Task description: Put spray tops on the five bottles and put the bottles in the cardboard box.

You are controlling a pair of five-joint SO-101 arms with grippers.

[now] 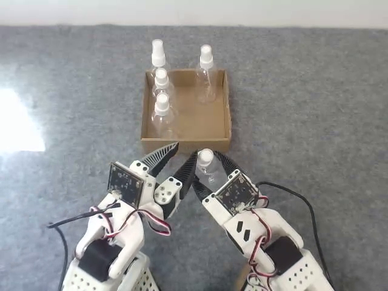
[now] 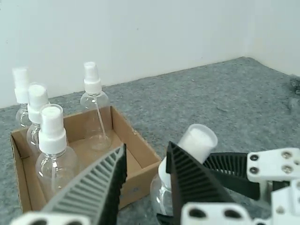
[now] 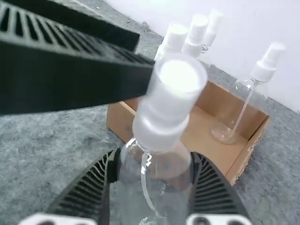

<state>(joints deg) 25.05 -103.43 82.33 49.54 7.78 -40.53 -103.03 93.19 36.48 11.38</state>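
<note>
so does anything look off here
The bottle held in the right tool looks tilted rather than upright, so its spray top leans to one side. Nothing looks spilled or damaged around the cardboard box.

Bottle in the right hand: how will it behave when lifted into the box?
Probably light: the bottle looks clear and empty. Its smooth round wall may slip or twist in the right hand. Tall and slim under its spray top, it could tip when set down.
</note>
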